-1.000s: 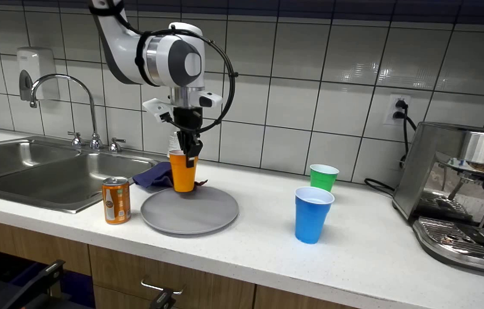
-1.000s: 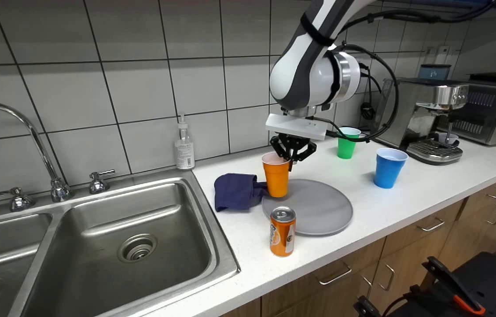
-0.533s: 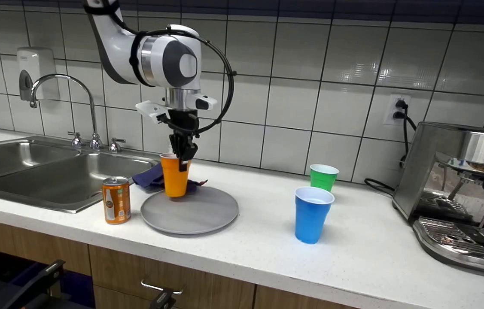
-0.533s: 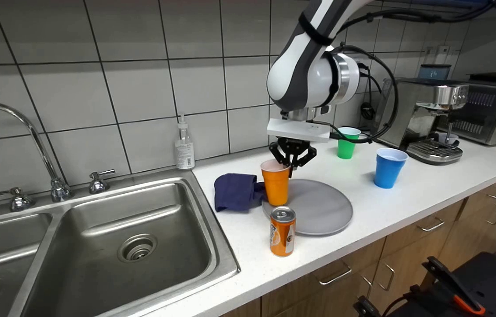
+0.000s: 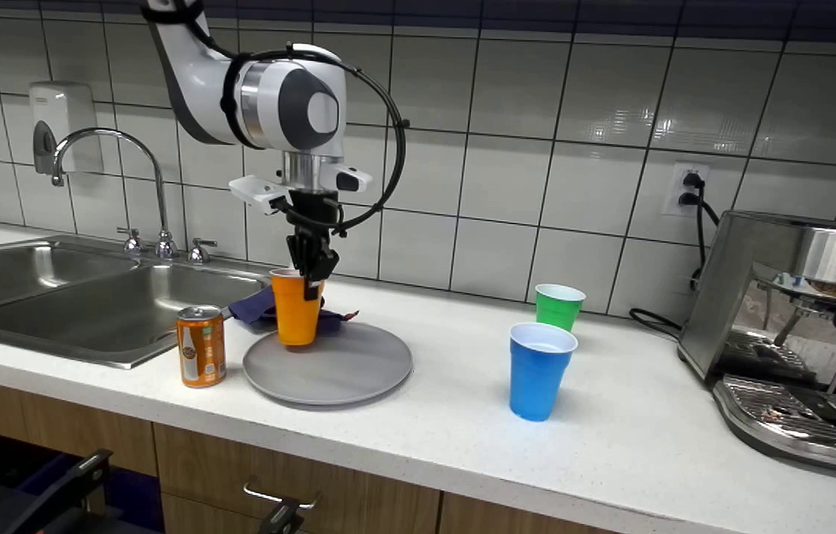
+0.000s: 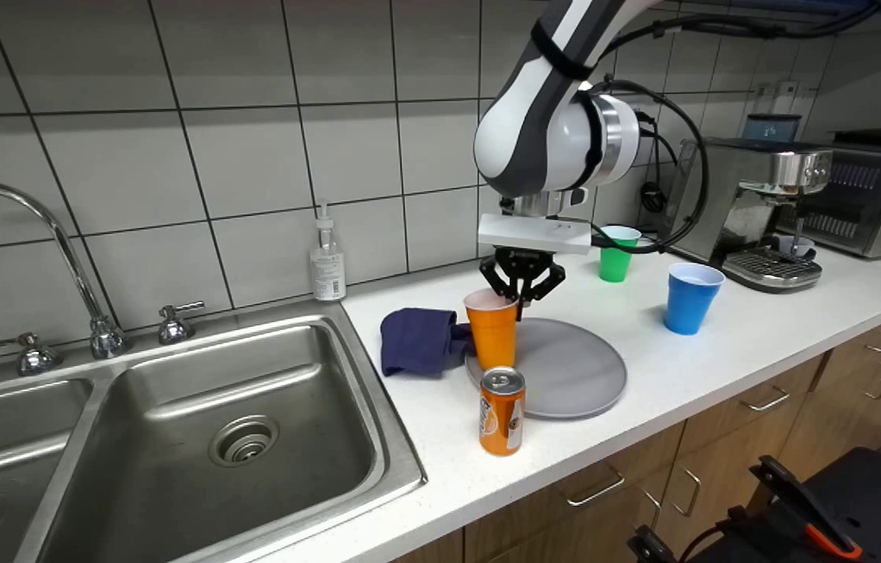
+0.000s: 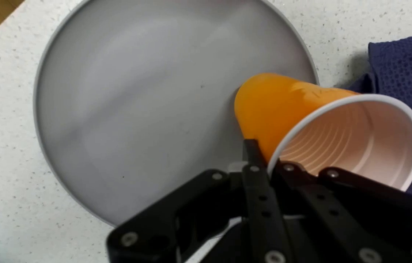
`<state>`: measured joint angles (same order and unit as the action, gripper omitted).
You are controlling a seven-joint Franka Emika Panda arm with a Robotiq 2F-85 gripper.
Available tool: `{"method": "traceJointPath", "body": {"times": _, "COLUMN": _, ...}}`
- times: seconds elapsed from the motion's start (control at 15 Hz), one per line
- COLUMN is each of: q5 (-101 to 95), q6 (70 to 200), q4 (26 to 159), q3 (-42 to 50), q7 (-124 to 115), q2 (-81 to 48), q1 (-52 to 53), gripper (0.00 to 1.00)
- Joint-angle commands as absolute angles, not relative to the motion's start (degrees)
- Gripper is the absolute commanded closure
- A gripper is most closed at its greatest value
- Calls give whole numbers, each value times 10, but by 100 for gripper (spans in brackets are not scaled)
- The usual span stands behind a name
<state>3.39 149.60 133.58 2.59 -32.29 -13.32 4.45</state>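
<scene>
By the gripper (image 7: 270,163) the wall of the orange cup (image 7: 271,104) is pinched: in the wrist view one finger is seen outside the cup and one inside, with the white rim caught between them, while in both exterior views the inner finger is hidden. The pale, ribbed inside is also best shown by the wrist camera. The cup is held upright over the side of the grey plate (image 7: 136,109); whether the plate is touched by its base cannot be told. In an exterior view that base is partly covered by the drink can (image 6: 501,414), which is set just beside the plate. The arm (image 5: 269,104) is reached down from above and bent at the wrist, so that the gripper is pointed straight down. Between plate and sink (image 6: 174,407) a dark blue cloth (image 7: 407,65) is laid. Farther along the counter (image 5: 455,363) are placed the blue cup (image 5: 538,382), the green cup (image 5: 557,310) and the coffee machine (image 5: 781,297). A soap bottle (image 6: 327,270) is plainly shown in an exterior view.
</scene>
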Motion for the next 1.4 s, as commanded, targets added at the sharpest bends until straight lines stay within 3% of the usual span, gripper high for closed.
{"method": "traceJointPath", "body": {"times": 0.0, "q5": 44, "q6": 1481, "q4": 1350, "q3": 23, "q7": -308, "q2": -112, "q1": 43, "gripper": 99}}
{"method": "traceJointPath", "body": {"times": 0.6, "q5": 40, "q6": 1496, "q4": 1365, "q3": 24, "q7": -308, "q2": -110, "q1": 44, "gripper": 99}}
{"method": "traceJointPath", "body": {"times": 0.67, "q5": 40, "q6": 1498, "q4": 1366, "q3": 24, "q7": -306, "q2": -109, "q1": 44, "gripper": 72}}
{"method": "traceJointPath", "body": {"times": 0.73, "q5": 39, "q6": 1498, "q4": 1367, "q3": 25, "q7": -307, "q2": -108, "q1": 45, "gripper": 71}}
{"method": "traceJointPath", "body": {"times": 0.87, "q5": 39, "q6": 1494, "q4": 1367, "q3": 24, "q7": -306, "q2": -105, "q1": 44, "gripper": 58}}
{"method": "traceJointPath", "body": {"times": 1.33, "q5": 45, "q6": 1501, "q4": 1336, "q3": 35, "q7": -322, "q2": -103, "q1": 36, "gripper": 4}}
